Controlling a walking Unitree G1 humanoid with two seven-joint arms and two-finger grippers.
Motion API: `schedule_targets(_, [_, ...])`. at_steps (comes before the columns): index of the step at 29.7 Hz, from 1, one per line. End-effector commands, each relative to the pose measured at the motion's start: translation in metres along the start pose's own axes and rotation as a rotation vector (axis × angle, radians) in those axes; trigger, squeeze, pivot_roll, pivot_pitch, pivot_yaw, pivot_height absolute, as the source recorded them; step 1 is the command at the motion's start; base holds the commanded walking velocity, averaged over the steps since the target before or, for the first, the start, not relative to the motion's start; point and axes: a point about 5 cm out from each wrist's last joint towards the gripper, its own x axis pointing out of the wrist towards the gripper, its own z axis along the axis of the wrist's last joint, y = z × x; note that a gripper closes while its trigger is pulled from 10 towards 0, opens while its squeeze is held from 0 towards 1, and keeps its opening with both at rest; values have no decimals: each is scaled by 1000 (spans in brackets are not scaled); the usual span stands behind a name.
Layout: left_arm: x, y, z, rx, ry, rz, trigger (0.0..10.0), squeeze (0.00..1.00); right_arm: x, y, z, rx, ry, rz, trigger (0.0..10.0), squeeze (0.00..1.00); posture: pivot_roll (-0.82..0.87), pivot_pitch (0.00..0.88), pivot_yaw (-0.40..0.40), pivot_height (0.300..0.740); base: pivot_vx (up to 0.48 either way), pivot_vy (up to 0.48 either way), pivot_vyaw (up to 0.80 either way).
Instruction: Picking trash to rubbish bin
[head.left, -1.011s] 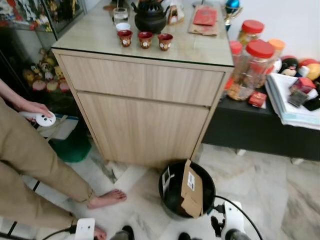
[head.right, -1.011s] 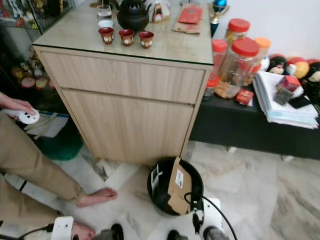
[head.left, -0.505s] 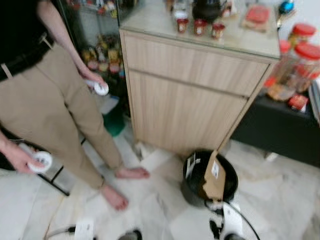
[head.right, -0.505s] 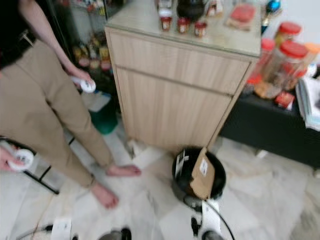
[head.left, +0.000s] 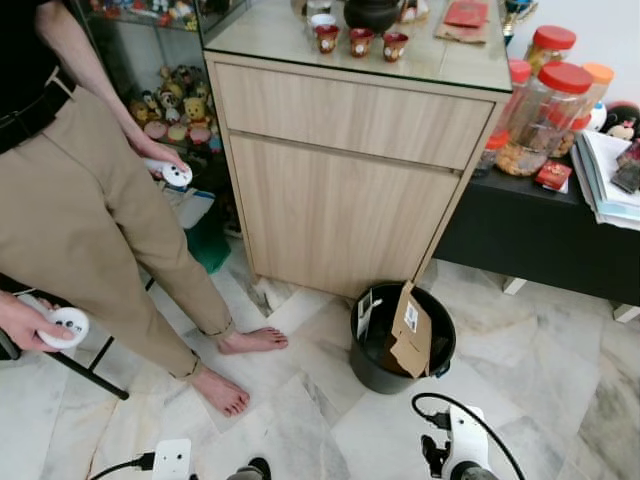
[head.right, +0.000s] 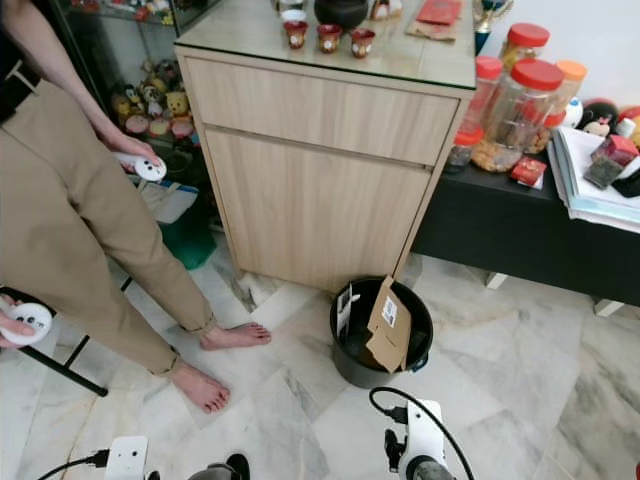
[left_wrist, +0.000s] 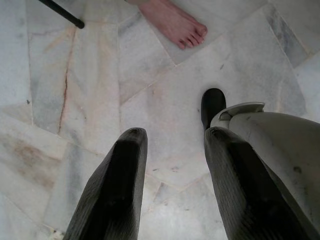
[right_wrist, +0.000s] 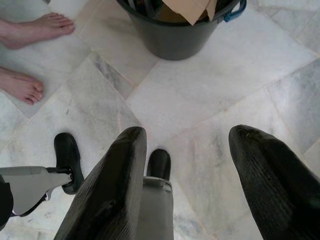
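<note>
A black rubbish bin (head.left: 402, 340) stands on the marble floor in front of a wooden cabinet (head.left: 350, 190). A brown cardboard piece (head.left: 411, 332) with a white label and a white-and-black paper stick up out of it. The bin's lower wall (right_wrist: 175, 40) and a blue handle clip appear in the right wrist view. My right gripper (right_wrist: 187, 175) hangs open over the floor, short of the bin, with nothing between its fingers. My left gripper (left_wrist: 172, 175) hangs open over bare tiles beside my own leg and black foot (left_wrist: 212, 105).
A barefoot person in tan trousers (head.left: 90, 220) stands at the left, holding white controllers (head.left: 65, 325); their feet (head.left: 255, 342) are near the bin. A low black bench (head.left: 540, 235) with jars and papers is at the right. Cups and a teapot sit on the cabinet.
The whole picture has shifted: the camera has drawn back and now takes in more floor and more of the person. The bin and its contents have stayed in place.
</note>
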Motion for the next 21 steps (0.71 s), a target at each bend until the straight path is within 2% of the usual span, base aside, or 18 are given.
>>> schedule_targets(1, [-2,1,-7,-14,24,1,10000,0,-1,-3,-4,16,7,-11,10000,0,90,185,-41,740,0,0,0])
schedule_targets(21, [-2,0,-6,-20,21,-2,10000,0,-1,-2,-2,19,1,-9,10000,0,89,185,-43,740,-246,0,0])
